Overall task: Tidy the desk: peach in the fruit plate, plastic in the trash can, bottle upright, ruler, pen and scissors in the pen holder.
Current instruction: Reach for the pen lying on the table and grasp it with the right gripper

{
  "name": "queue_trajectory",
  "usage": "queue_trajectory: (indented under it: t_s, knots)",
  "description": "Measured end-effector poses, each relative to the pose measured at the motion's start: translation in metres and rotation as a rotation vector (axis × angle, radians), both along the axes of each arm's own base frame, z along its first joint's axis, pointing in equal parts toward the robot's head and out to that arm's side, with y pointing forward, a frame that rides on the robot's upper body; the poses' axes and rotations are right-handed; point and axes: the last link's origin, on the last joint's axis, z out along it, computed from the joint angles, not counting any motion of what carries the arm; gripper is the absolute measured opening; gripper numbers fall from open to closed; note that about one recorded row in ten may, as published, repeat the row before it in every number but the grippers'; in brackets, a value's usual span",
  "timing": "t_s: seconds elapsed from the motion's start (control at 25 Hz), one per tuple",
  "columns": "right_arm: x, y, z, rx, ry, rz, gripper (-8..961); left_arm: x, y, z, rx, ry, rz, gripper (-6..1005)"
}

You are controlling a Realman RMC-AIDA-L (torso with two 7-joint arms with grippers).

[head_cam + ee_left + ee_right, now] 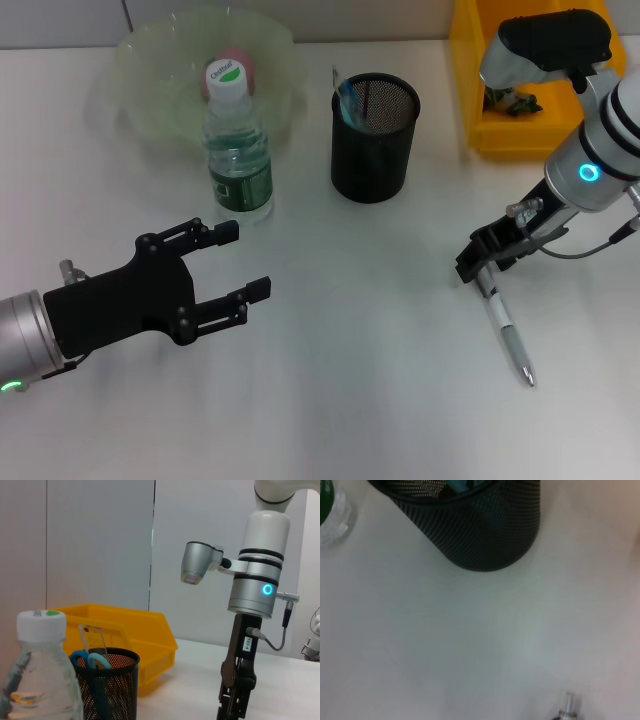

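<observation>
While the right gripper point(478, 266) comes down over the upper end of the slim silver-and-black pen point(506, 333) lying flat on the white desk point(360, 360), I cannot tell whether its fingers have pinched it or only stand around it. That pen looks light, stiff and smooth, so it may roll or slip; I would take it across the barrel near the dark end, not at the tapered metal tip.

Well apart, to the robot's left, stands the black wire-mesh pen holder point(373, 140), a round open cup already holding blue-handled scissors point(89, 659) and a clear plastic ruler point(93, 636). The clear water bottle with white cap and green label point(238, 150) is upright, just in front of the translucent pale-green fruit plate point(150, 80), where a pink peach point(242, 62) sits. Behind is a yellow plastic bin point(500, 130).

Raised above the desk near the bottle, the left gripper point(245, 262) has its black fingers spread, holding nothing.
</observation>
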Motion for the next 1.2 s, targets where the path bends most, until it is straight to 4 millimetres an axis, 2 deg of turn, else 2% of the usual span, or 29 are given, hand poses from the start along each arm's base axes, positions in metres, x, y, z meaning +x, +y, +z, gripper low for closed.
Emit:
queue_trajectory:
  t_s: [0.8, 1.2]
  knots:
    - [-0.0008, 0.001, 0.0002, -0.003, -0.003, 0.008, 399, -0.0016, 0.0008, -0.0012, 0.008, 0.016, 0.001, 753]
    - [-0.0011, 0.0022, -0.0052, -0.022, -0.012, 0.003, 383, -0.002, 0.0012, -0.001, 0.01, 0.017, 0.003, 753]
